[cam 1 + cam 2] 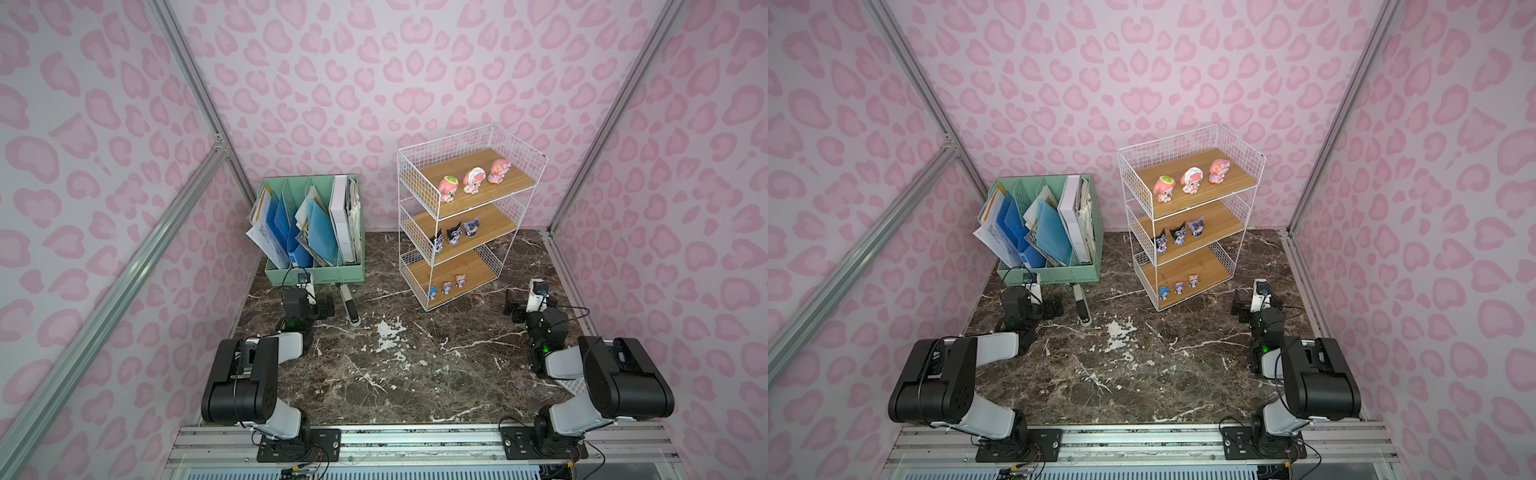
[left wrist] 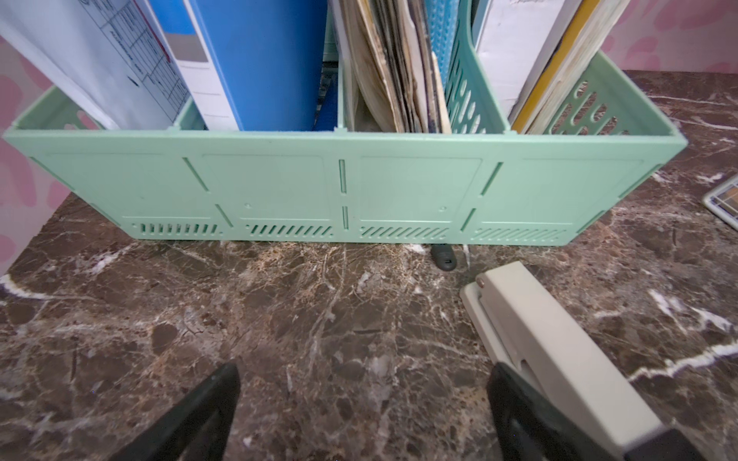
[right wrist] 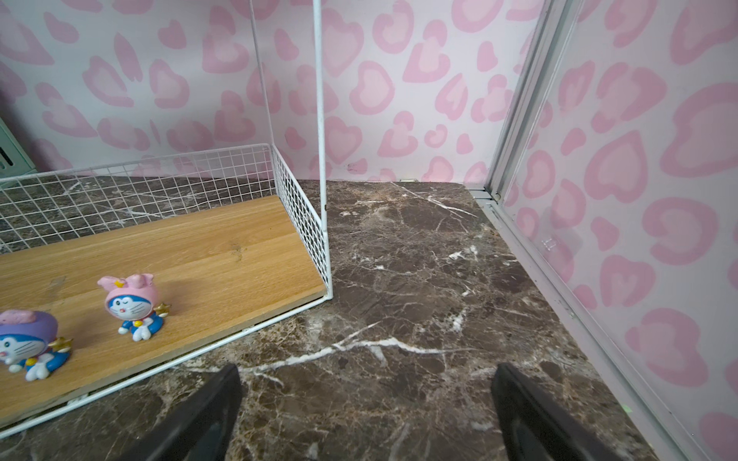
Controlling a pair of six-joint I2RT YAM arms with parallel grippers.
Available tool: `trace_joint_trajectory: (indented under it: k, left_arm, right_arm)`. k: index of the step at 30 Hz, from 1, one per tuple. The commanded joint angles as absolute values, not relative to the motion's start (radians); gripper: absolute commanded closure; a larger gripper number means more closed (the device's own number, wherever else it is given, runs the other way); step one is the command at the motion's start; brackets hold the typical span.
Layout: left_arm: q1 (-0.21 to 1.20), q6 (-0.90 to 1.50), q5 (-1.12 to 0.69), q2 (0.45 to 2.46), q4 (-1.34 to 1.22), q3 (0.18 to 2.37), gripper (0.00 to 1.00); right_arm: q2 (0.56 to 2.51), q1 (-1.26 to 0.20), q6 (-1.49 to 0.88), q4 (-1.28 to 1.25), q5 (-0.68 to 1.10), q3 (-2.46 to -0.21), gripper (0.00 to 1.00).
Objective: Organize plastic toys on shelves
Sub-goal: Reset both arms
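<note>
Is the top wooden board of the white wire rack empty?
No, three pink big-headed figurines stand in a row on that board.

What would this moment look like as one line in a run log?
rack: pink toys top, dark toys middle, tiny toys bottom | left arm: jaws open, empty | right arm: jaws open, empty

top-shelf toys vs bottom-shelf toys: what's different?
The top-shelf toys are much bigger than the bottom-shelf toys. The top-shelf toys are all pink; the bottom-shelf toys have blue, purple and pink hoods. Shared: three per board, upright, in a row, on the same rack.
</note>
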State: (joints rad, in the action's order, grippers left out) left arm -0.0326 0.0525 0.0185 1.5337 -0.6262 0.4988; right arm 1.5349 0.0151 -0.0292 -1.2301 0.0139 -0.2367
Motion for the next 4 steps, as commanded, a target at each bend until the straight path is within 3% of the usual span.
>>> trace_joint_trajectory:
  k: [1,4]
  left_arm:
    - [-0.031,0.049,0.028,1.542,-0.617,0.512,0.01]
    - [-0.031,0.047,0.029,1.536,-0.624,0.504,0.01]
  right_arm:
    - [1.534,0.014,-0.025,-1.237,0.020,-0.239,0.02]
    - [1.533,0.013,-0.025,-1.236,0.020,-0.238,0.02]
